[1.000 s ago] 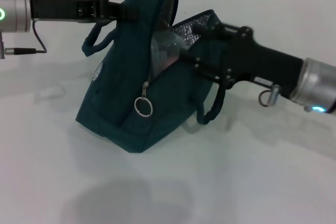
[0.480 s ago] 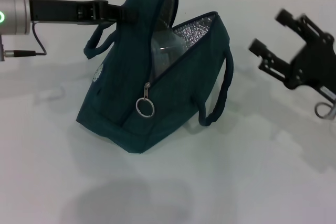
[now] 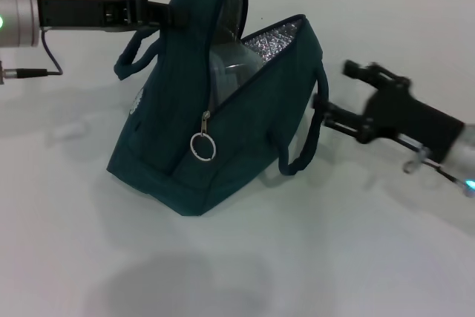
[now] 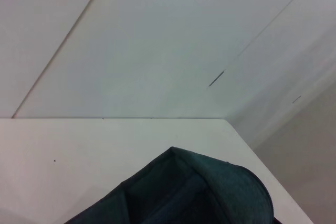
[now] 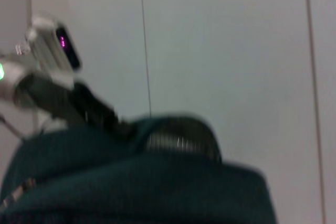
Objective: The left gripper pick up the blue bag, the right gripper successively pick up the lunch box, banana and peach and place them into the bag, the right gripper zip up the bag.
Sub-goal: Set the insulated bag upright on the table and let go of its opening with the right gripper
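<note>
White surface (image 3: 245,257) fills the head view, with pale wall behind. Standing on it is the blue bag (image 3: 215,131), tilted, its top flap pulled up toward 11 o'clock by the left end effector (image 3: 159,14), which is closed on the fabric. The mouth gapes at 1 o'clock, showing silver lining and a clear lunch box (image 3: 230,72) inside. A ring zip pull (image 3: 202,146) hangs low on the near seam. At 3 o'clock the right end effector (image 3: 338,98) sits close beside the bag's handle loop (image 3: 308,135), fingers spread wide and empty.

Judged as the approach to zipping: the right end effector should take the bag's right handle loop and pull it up and outward while the left holds the flap taut.

Half a second ago the right end effector was well away at 3 o'clock, spread wide; now it is back near the bag.
</note>
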`<act>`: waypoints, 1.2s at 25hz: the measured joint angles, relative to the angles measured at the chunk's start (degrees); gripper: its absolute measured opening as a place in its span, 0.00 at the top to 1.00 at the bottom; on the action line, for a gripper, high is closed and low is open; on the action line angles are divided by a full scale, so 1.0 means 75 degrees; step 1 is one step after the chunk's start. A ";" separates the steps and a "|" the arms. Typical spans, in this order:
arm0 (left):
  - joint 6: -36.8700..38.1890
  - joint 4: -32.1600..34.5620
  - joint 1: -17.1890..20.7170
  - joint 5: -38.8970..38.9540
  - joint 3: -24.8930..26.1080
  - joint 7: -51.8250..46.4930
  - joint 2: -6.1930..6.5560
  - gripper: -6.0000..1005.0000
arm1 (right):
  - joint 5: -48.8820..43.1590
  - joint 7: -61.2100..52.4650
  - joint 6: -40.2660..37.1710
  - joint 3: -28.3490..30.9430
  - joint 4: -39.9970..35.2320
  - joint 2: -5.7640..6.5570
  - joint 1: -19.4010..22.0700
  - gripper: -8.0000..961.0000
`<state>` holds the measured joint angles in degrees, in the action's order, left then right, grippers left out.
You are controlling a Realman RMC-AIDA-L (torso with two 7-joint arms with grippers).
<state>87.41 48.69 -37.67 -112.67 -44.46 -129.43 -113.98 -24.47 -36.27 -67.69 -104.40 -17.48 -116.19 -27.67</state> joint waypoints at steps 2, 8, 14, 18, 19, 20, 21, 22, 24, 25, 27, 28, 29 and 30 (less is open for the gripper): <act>-0.0001 -0.0001 -0.0009 0.0000 0.0000 0.0004 0.0000 0.95 | 0.0000 -0.0166 0.0815 -0.0249 -0.0123 -0.0001 -0.0352 0.19; -0.0007 0.0000 -0.0030 0.0000 -0.0002 0.0007 -0.0030 0.95 | 0.0571 -0.0267 0.2444 -0.0384 -0.0462 0.0000 -0.0813 0.19; 0.0041 -0.0002 0.0229 -0.0006 0.0007 0.0004 0.0008 0.95 | 0.1934 0.0842 0.1188 0.0305 -0.0637 -0.0001 0.0035 0.19; 0.0055 -0.0006 0.0300 -0.0006 0.0008 0.0008 0.0003 0.95 | 0.2518 0.1601 -0.0352 0.0347 -0.0864 0.0010 0.0679 0.19; 0.0065 -0.0009 0.0328 -0.0007 0.0005 0.0008 -0.0008 0.95 | 0.2520 0.1689 -0.0723 0.0329 -0.0919 0.0019 0.0786 0.19; 0.0093 -0.0011 0.0371 -0.0007 -0.0004 0.0030 -0.0027 0.95 | 0.2517 0.1783 -0.1240 0.0312 -0.0970 0.0030 0.0903 0.19; 0.0121 -0.0017 0.0403 -0.0005 -0.0007 0.0053 -0.0039 0.95 | 0.2517 0.1783 -0.1240 0.0312 -0.0970 0.0030 0.0903 0.19; 0.0183 -0.0046 0.0451 0.0001 -0.0008 0.0094 -0.0055 0.95 | 0.2504 0.1881 -0.2055 0.0301 -0.1020 0.0055 0.0987 0.19; 0.0348 -0.0155 0.0534 0.0070 0.0005 0.0201 -0.0067 0.95 | 0.2423 0.1817 -0.2423 0.0307 -0.1112 0.0096 0.1002 0.19; 0.0490 -0.0257 0.0574 0.0183 0.0012 0.0268 -0.0069 0.95 | 0.2340 0.1687 -0.2486 0.0320 -0.1184 0.0131 0.0994 0.19; 0.0764 -0.0502 0.0626 0.0483 0.0014 0.0421 -0.0066 0.95 | 0.2159 0.1373 -0.2392 0.0357 -0.1277 0.0212 0.0918 0.19; 0.0884 -0.0675 0.0637 0.0653 0.0015 0.0517 -0.0059 0.95 | 0.2104 0.1264 -0.2327 0.0371 -0.1286 0.0243 0.0868 0.19; 0.0995 -0.0841 0.0649 0.0810 0.0015 0.0624 -0.0056 0.95 | 0.2073 0.1183 -0.2275 0.0373 -0.1286 0.0264 0.0804 0.19; 0.1083 -0.0994 0.0671 0.0962 0.0014 0.0740 -0.0054 0.95 | 0.2038 0.1155 -0.2219 0.0377 -0.1286 0.0276 0.0753 0.19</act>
<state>95.54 41.23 -32.64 -105.46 -44.36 -123.88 -114.39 -9.19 -27.61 -84.34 -101.57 -27.12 -114.12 -22.03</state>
